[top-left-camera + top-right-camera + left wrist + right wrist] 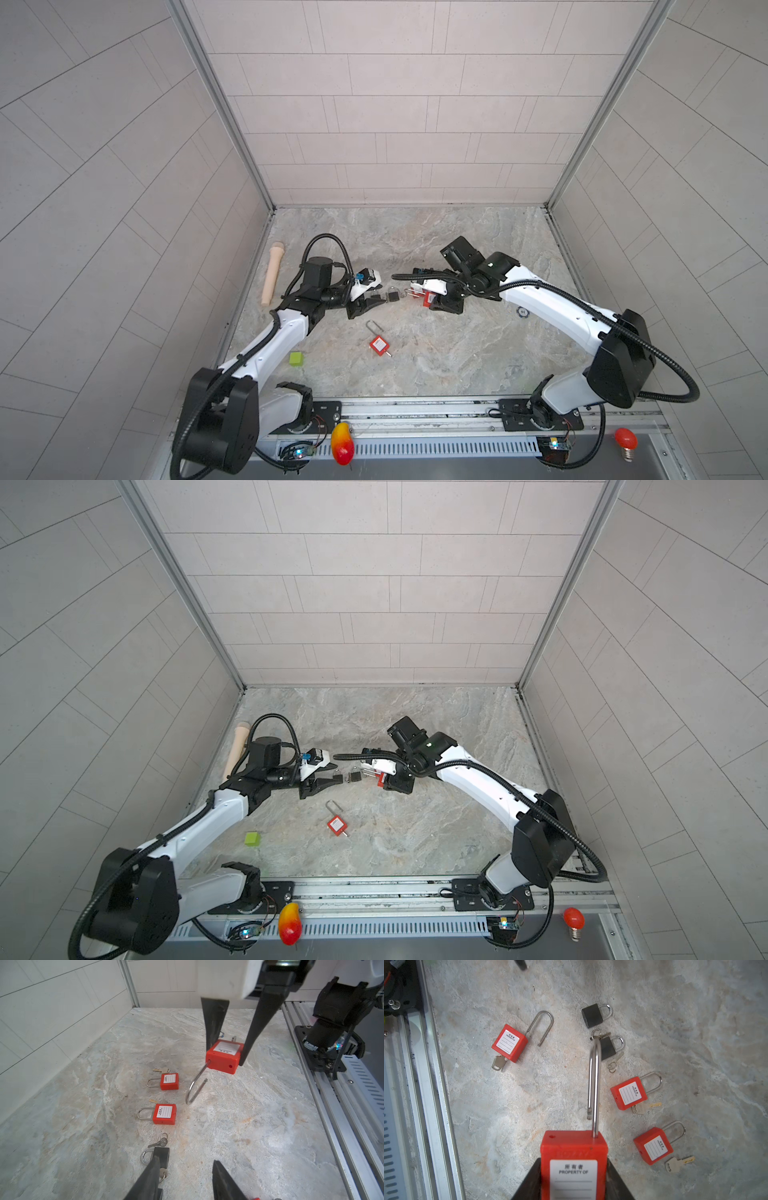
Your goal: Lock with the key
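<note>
Near the middle of the marble table [488, 1105], raised over it: pinching the red padlock [574, 1147] by the two narrow sides of its body with the right gripper [573, 1180], label facing the wrist camera. Carrying the long steel shackle [595, 1084] unlatched, free end swung clear of its hole. Hovering the left gripper [186, 1169] just beside, fingers spread and nothing between them, one finger passing over a black padlock [163, 1152].

Judging the body as hard, smooth plastic: light, but apt to twist between the pads under a push. Judging the shackle as stiff and slick. Reckoning the present hold, on the narrow sides, as the sound one, with the other pincer pressing the shackle's bend home. Noticing a small metal tab at the body's far end, probably the key [234, 1038]; advising a pinch on its flat bow for turning.
</note>
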Motion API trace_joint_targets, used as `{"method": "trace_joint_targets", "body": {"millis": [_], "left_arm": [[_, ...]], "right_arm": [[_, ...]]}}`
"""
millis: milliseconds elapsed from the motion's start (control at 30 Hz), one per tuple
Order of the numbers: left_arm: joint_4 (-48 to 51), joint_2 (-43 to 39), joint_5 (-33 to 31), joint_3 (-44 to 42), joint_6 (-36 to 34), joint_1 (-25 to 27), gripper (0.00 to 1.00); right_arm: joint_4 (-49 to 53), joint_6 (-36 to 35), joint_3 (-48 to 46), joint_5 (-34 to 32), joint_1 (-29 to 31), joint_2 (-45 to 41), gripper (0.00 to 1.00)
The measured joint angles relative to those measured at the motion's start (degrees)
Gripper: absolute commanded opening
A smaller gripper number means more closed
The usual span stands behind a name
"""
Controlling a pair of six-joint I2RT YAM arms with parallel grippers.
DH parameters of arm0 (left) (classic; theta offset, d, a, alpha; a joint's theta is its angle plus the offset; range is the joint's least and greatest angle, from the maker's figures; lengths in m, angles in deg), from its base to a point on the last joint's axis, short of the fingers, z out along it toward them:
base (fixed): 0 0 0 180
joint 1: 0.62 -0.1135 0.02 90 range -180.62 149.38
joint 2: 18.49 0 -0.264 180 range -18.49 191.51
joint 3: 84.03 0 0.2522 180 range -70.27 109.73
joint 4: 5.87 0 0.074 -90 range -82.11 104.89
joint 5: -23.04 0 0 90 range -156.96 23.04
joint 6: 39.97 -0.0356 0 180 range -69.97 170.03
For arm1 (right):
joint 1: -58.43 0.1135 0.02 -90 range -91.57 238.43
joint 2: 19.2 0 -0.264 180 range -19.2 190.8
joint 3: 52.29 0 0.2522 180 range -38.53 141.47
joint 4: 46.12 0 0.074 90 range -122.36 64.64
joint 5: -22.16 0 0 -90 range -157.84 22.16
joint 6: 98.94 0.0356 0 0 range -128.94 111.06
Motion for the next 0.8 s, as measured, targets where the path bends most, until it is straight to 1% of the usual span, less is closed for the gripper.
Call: {"method": "trace_joint_targets", "body": {"millis": [133,333,433,533,700,800], "left_arm": [[-2.23,2.84,2.23,1.01,-0.48,0.83,0.43],[-6.93,5.68,4.24,2.45,1.44,1.95,0.40],[-7.76,6.08,5.07,2.49,2.12,2.32,0.38],[-8.09,6.10,5.27,2.49,2.47,2.54,0.34],[-8.22,6.10,4.98,2.49,3.06,3.34,0.32],[-8.35,6.10,4.70,2.49,3.43,3.74,0.29]], "right_arm": [[0.70,-1.01,3.48,2.08,-0.02,3.58,0.18],[0.98,-1.20,6.29,4.79,0.04,6.99,0.18],[1.29,-1.53,7.61,5.64,0.04,7.34,0.17],[1.44,-2.32,8.28,6.71,0.09,7.34,0.17],[2.56,-5.38,8.28,7.69,0.09,7.34,0.17],[2.84,-6.73,8.28,7.78,0.15,7.34,0.17]]}}
